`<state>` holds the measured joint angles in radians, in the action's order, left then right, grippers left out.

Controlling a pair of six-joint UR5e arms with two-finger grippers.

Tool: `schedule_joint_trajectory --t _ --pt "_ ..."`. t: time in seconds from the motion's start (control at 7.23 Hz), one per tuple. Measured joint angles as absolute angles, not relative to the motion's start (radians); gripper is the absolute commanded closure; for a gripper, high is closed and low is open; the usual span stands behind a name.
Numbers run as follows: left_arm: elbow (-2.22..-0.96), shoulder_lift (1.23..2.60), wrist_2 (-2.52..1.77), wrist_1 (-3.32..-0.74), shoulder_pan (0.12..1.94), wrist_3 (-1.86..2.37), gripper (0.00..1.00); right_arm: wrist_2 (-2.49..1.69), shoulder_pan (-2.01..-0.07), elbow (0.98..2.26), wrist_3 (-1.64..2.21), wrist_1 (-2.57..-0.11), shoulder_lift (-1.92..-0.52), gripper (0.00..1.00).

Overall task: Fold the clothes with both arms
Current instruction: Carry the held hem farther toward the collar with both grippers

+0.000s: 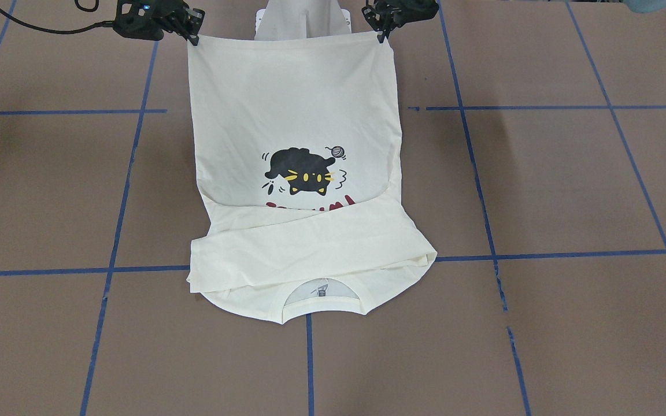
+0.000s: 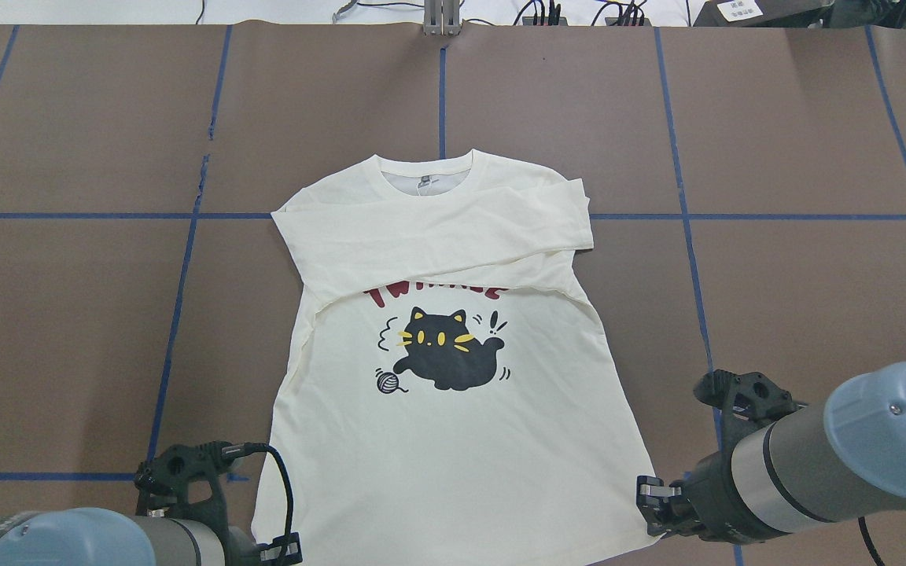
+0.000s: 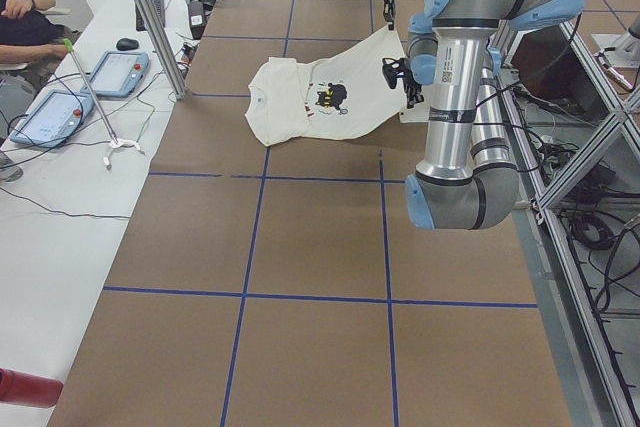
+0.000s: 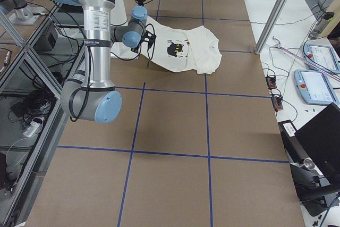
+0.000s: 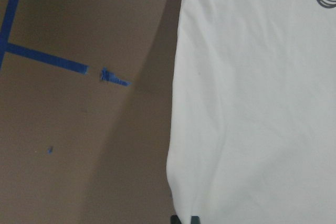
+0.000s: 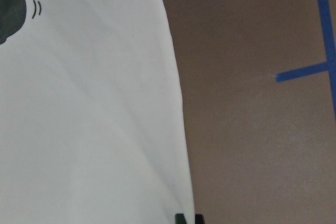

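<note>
The cream long-sleeved shirt point(image 1: 292, 104) lies print side up on the brown table, its black cat and red lettering showing. Both sleeves are folded across the chest point(image 2: 437, 228), and the collar points away from the robot. My left gripper point(image 1: 380, 36) is shut on one hem corner, and it also shows in the overhead view point(image 2: 284, 550). My right gripper point(image 1: 194, 37) is shut on the other hem corner, seen from overhead as well point(image 2: 653, 507). The hem hangs lifted off the table between them point(image 3: 385, 42). Each wrist view shows cloth point(image 5: 252, 103) point(image 6: 89, 103) running down to the fingertips.
Blue tape lines point(image 2: 185, 259) divide the table into squares. The white pedestal base point(image 1: 304, 20) stands just behind the hem. A side bench holds teach pendants point(image 3: 115, 72) and cables, with a seated person point(image 3: 20, 2) beside it. A red bottle point(image 3: 25, 387) lies near the table's corner.
</note>
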<state>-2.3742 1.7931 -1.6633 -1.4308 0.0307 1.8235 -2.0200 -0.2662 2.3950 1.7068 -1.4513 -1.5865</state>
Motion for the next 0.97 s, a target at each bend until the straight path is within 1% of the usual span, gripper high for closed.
schedule_joint_trajectory --t 0.41,0.83,0.97 --pt "-2.377 1.799 -1.669 -1.427 0.063 1.792 1.00 -2.035 -0.322 2.342 1.696 -1.445 -1.548 1.00" --pt "-2.360 1.822 -1.700 -1.428 0.186 1.728 1.00 -2.047 -0.479 2.273 1.615 -1.440 -1.480 1.00" --pt "-2.337 1.846 -1.719 -1.427 0.243 1.708 1.00 -2.058 -0.541 2.229 1.588 -1.441 -1.433 1.00"
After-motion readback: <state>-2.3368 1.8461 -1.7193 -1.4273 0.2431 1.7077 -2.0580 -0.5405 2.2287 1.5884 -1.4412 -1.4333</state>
